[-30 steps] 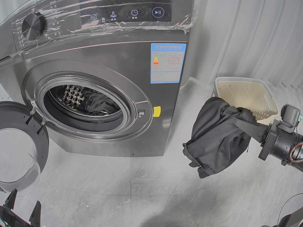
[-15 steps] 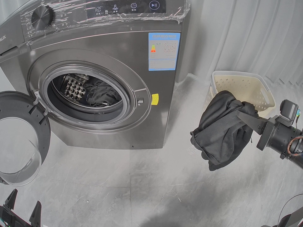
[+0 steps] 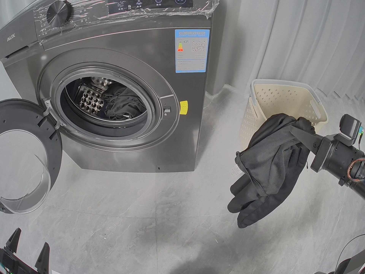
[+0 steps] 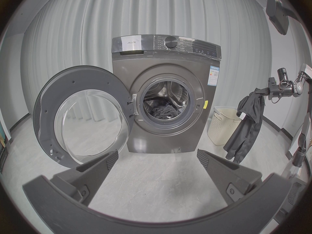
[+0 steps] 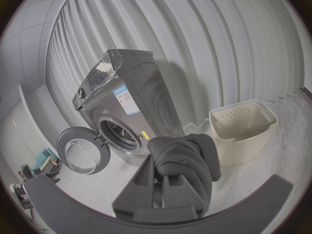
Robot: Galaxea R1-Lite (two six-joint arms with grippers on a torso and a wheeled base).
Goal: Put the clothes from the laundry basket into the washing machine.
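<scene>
My right gripper (image 3: 300,133) is shut on a dark grey garment (image 3: 268,164) that hangs from it above the floor, just in front of the cream laundry basket (image 3: 266,96). The same garment (image 5: 185,156) bunches over the right gripper (image 5: 158,179), and it hangs to the right of the machine as a long dark garment (image 4: 248,124) in the left wrist view. The grey washing machine (image 3: 152,58) stands to the left with its round door (image 3: 23,156) swung wide. Dark clothes (image 3: 121,105) lie inside the drum. My left gripper (image 4: 156,160) is open, low at the near left, facing the machine.
Grey curtains (image 3: 304,31) hang behind the basket and the machine. The open door juts out over the floor on the left. Bare grey tiled floor (image 3: 152,217) lies between the machine front and the hanging garment.
The whole head view has shifted, so the camera has moved. The garment has unfolded and now hangs lower and longer from the right gripper, with the basket rim more exposed behind it.
</scene>
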